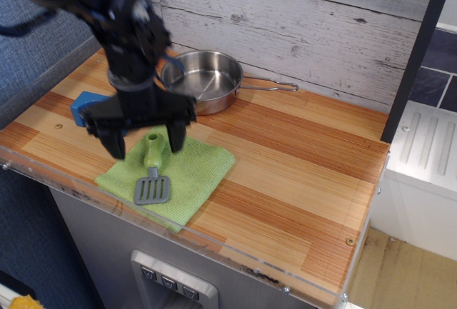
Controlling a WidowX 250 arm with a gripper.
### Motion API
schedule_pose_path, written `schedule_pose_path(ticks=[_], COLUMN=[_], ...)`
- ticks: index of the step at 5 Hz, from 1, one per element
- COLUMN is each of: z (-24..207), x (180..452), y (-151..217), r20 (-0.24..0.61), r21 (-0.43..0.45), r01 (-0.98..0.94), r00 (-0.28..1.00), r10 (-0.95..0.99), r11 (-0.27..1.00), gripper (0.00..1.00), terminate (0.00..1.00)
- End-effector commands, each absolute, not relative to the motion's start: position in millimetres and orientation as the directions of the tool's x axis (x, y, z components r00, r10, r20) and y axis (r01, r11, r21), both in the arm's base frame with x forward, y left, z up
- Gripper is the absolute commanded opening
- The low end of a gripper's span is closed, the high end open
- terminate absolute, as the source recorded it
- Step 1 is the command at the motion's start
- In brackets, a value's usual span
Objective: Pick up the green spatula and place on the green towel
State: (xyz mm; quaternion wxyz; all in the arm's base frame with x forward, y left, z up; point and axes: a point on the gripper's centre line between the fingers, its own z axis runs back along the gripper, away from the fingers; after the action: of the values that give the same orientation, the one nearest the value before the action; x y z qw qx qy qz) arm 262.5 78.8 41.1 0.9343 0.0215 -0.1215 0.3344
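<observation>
The green spatula point(151, 169) lies flat on the green towel point(191, 179), light-green handle pointing away, grey slotted blade toward the table's front edge. The towel is spread near the front left of the wooden counter. My gripper point(145, 138) hangs just above the spatula's handle, blurred by motion. Its two black fingers point(114, 140) are spread wide apart and hold nothing. The arm rises up to the top left.
A steel pan point(201, 80) with a long handle stands at the back by the white plank wall. A blue block point(86, 104) lies left of the gripper, partly hidden by it. The counter's clear-plastic front edge point(214, 248) runs below the towel.
</observation>
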Motion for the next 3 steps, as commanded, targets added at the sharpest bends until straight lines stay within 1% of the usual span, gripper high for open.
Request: schedule_pose_path(ticks=[1, 2, 3], z=[102, 129, 150], x=[266, 264, 261], y=[82, 84, 87], r20=[0.247, 0.283, 0.313], r21=[-0.195, -0.214, -0.243], r01=[-0.602, -0.61, -0.608], r00=[0.734, 0.709, 0.688], r10=[0.633, 0.646, 0.655], r11=[0.774, 0.763, 0.755], gripper=[1.0, 1.0, 1.0], terminate=[0.0, 0.0, 0.0])
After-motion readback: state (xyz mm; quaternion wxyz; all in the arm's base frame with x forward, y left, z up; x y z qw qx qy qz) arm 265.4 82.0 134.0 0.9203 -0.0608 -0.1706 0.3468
